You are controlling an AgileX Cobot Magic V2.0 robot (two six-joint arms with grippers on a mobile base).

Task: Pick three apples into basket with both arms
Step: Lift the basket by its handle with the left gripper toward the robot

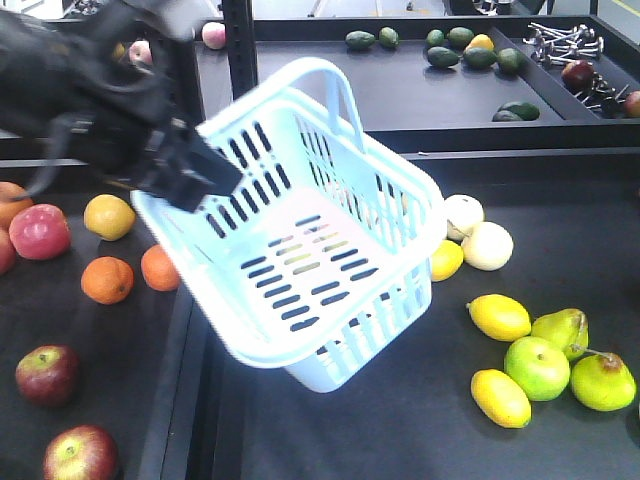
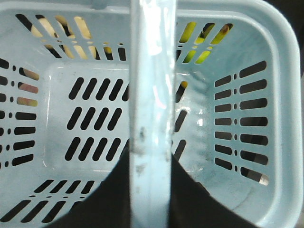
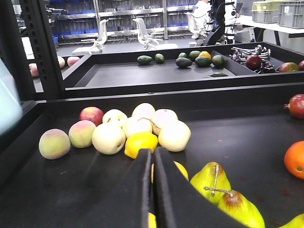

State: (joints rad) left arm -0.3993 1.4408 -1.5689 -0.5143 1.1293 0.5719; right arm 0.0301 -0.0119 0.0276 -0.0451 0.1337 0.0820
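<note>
Exterior front-facing view: got the basket [image 1: 330,250] hoisted clear of the black table [image 1: 400,430] and tipped, open side twd the cam, one loop handle [image 1: 335,85] sticking up. Pinched at its handle bar by the left gripper [image 1: 210,180].

Left wrist cam backs that up. Staring straight into the slotted btm, w/ a handle bar [image 2: 152,118] running up the middle btwn the black fingers [image 2: 102,209], clamped on it.

Can spot two dark maroon apples in the left tray, bottom left corner: upper apple [image 1: 47,373] and lower apple [image 1: 80,455], near each other, well apart from the basket. Can't pick out a third for sure.

Same tray, further back: brighter pink-red apple [image 1: 40,232] plus two oranges, left orange [image 1: 108,280] and right orange [image 1: 160,268] just beside the basket wall. Right of the basket: lemons [image 1: 499,317] and green pears [image 1: 537,367].

Right wrist cam: right gripper [image 3: 153,152] low over the table, fingers pressed nearly flat together, holding nothing. Just ahead of it a lemon [image 3: 140,142] touching a pile of pale fruit [image 3: 173,135], peaches [image 3: 54,143] off to the left.
</note>
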